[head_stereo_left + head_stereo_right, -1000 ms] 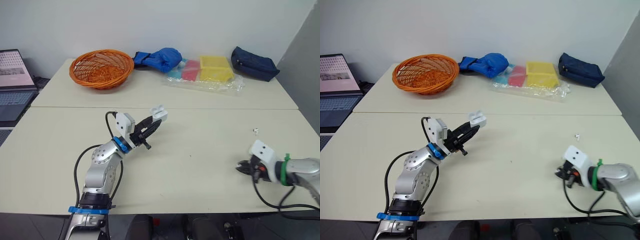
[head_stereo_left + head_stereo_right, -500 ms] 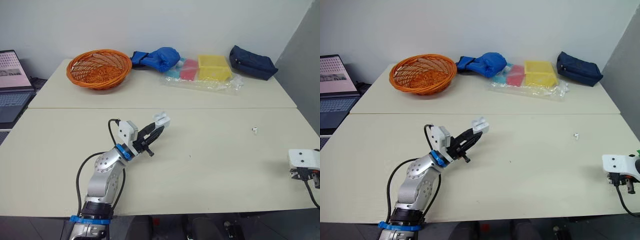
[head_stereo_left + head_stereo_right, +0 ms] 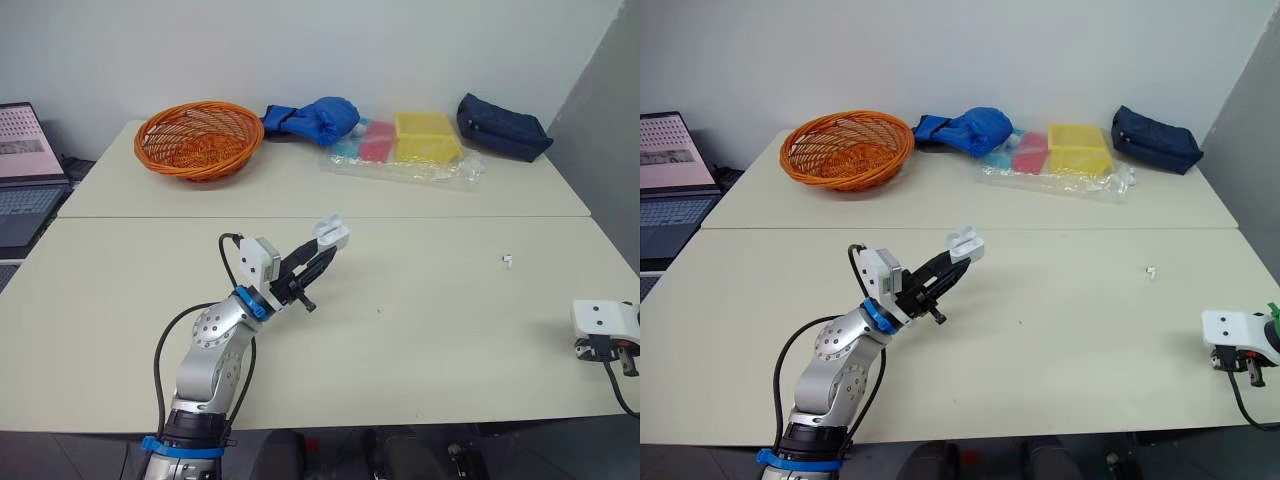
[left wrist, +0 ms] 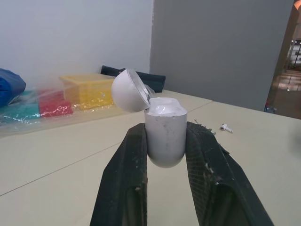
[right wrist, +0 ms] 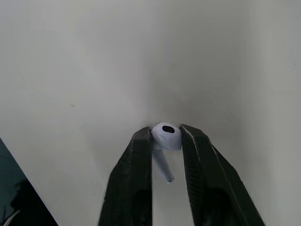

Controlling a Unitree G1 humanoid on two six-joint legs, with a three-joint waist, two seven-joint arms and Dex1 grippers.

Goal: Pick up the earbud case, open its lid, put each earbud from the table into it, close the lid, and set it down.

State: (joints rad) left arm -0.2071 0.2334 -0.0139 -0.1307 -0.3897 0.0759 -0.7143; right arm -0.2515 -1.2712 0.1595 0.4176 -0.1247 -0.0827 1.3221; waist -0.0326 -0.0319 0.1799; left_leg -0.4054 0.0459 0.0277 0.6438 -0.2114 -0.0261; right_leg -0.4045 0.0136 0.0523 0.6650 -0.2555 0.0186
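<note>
Holding case [image 4: 164, 139], axis along L hand [image 4: 165, 126], lid [image 4: 129, 90] outward | R hand [image 5: 165, 130]: earbud [image 5: 165, 136]

I see the earbud case [image 4: 164, 136] as smooth, glossy white plastic, and the earbud [image 5: 165, 135] the same. The left gripper [image 4: 167, 128] has matt black fingers [image 4: 124, 188], slightly speckled. The table [image 3: 450, 320] looks matt and smooth; the basket [image 3: 200, 137] is woven orange wicker, the pouch [image 3: 503, 127] dark blue cloth.
</note>
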